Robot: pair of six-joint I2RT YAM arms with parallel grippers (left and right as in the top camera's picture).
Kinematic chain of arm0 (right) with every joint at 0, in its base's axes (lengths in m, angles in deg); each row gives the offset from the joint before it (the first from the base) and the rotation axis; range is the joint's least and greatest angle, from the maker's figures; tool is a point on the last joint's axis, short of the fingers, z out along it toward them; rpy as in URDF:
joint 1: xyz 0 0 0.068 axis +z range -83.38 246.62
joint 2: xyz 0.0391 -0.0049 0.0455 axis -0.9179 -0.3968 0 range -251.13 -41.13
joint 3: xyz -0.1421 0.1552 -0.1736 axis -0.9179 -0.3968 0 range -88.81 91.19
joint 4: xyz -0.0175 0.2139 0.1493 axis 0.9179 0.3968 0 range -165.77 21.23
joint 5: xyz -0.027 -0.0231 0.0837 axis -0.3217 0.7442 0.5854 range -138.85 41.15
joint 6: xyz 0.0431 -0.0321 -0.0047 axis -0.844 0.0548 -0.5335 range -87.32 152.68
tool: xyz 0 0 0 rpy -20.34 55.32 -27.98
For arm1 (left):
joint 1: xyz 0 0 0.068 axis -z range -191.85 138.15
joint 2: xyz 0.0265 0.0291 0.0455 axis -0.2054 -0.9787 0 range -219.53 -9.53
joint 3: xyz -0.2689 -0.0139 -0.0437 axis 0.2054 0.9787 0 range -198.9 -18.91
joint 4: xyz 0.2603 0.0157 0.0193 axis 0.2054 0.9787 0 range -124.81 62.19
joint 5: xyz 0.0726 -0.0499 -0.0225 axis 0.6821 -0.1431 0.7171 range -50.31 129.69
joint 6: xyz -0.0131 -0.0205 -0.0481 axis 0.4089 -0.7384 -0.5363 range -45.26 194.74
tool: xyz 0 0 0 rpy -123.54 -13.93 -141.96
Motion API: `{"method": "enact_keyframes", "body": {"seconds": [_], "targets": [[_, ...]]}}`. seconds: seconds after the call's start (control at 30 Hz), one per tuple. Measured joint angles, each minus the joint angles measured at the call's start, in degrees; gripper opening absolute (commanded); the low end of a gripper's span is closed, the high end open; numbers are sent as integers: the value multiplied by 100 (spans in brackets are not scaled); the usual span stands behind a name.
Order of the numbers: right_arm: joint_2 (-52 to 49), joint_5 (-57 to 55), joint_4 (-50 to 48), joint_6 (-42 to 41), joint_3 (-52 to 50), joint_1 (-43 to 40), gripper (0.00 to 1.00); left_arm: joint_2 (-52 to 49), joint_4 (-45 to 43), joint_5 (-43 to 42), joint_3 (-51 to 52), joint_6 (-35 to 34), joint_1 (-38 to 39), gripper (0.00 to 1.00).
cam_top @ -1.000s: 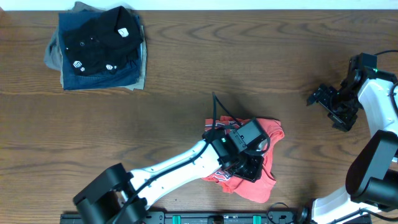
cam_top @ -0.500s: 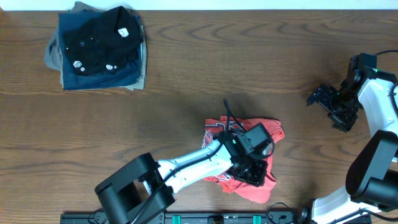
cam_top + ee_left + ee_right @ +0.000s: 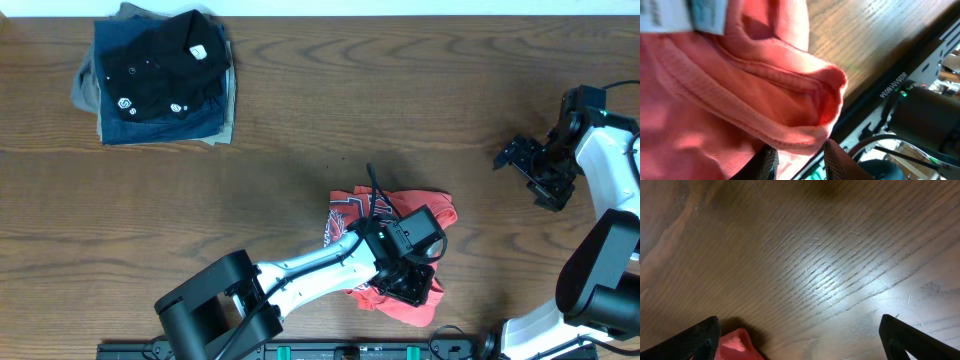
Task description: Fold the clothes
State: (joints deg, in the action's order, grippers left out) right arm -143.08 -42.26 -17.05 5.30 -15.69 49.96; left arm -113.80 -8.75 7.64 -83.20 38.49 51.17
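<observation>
So here's where I'm at with the folding job. The T-shirt [image 3: 438, 213] is a crumpled red-orange heap near the front edge of the table [image 3: 300, 130], a bit right of centre. It's nowhere near flat, so I'd say the real folding hasn't begun and this is the spread-it-out part. My left gripper [image 3: 408, 285] is down on the near side of the heap, jaws part open at a thick stitched edge of the cloth. On the left wrist camera that edge bulges out right above my fingertips, and the white labels [image 3: 670, 15] sit up in the corner. My guess is I'm at something around the neck rather than a sleeve, but I can't swear to it. Grabbing an edge makes sense to me, since a seam gives a firm hold and a pull on it should open the bundle up. The left arm [image 3: 305, 272] reaches low across the front of the table from its base at the lower left, wrist bent down into the shirt, and it hides a good part of the cloth from above. My right gripper [image 3: 530, 168] hangs well off to the right over bare wood, jaws wide open and holding nothing, with only a sliver of red at the bottom of its camera view. I reckon it's out there to keep clear until a second corner needs holding. The pile of folded clothes [image 3: 155, 80] at the far left corner is well apart from all this.
</observation>
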Motion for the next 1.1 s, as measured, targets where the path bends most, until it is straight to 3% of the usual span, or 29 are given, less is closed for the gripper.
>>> {"method": "enact_keyframes", "body": {"seconds": [0.23, 0.4, 0.73, 0.97, 1.1], "targets": [[0, 0, 0, 0, 0, 0, 99, -195, -22, 68, 0, -68, 0, 37], [0, 0, 0, 0, 0, 0, 99, -522, -39, -170, 0, -157, -2, 25], [0, 0, 0, 0, 0, 0, 99, -262, -22, -442, 0, -20, 0, 25], [0, 0, 0, 0, 0, 0, 99, 693, 59, -551, -2, 223, -197, 39], [0, 0, 0, 0, 0, 0, 99, 1049, 337, -575, -4, 297, -750, 56]]}}
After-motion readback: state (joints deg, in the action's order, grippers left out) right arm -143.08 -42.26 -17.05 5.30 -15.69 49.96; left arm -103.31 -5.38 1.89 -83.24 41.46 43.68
